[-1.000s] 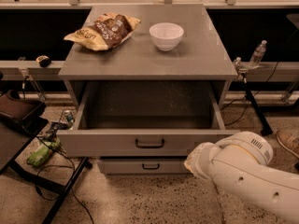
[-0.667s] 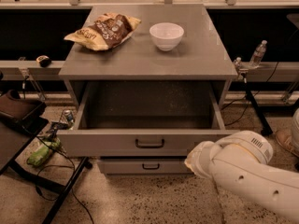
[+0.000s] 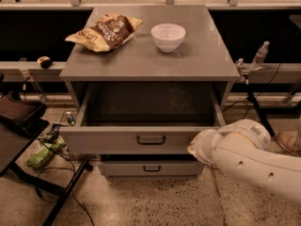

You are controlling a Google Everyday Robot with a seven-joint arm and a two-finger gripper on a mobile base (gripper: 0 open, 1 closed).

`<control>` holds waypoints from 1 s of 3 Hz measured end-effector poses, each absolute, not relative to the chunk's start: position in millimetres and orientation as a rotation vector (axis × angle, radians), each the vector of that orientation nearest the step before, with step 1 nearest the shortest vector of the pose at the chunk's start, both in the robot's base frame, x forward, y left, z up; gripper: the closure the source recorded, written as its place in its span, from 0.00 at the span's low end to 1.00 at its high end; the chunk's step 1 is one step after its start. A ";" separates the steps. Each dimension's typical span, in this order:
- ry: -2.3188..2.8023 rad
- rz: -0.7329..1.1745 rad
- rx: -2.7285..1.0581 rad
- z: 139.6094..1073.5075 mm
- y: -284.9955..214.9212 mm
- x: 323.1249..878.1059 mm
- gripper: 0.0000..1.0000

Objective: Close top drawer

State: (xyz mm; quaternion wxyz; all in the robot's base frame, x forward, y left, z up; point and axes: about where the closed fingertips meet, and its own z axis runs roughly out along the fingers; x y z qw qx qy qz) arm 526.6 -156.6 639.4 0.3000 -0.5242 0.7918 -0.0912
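The top drawer of the grey cabinet stands pulled far out, and its inside looks empty. Its flat front carries a small black pull at the centre. My white arm comes in from the lower right. Its gripper end sits right at the right end of the drawer front, at the front's height. Whether it touches the front does not show.
A lower drawer is shut beneath. On the cabinet top lie a chip bag and a white bowl. A black stand and cables sit left. A water bottle and a tripod stand right.
My arm's end has crept slightly forward towards the right end of the drawer front. The drawer is slightly less far out than before.
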 end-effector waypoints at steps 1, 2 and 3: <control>2.046 -0.274 -1.420 643.7 -160.0 557.3 1.00; 2.046 -0.274 -1.420 643.7 -159.9 557.2 1.00; 2.012 -0.278 -1.449 641.6 -159.8 588.0 1.00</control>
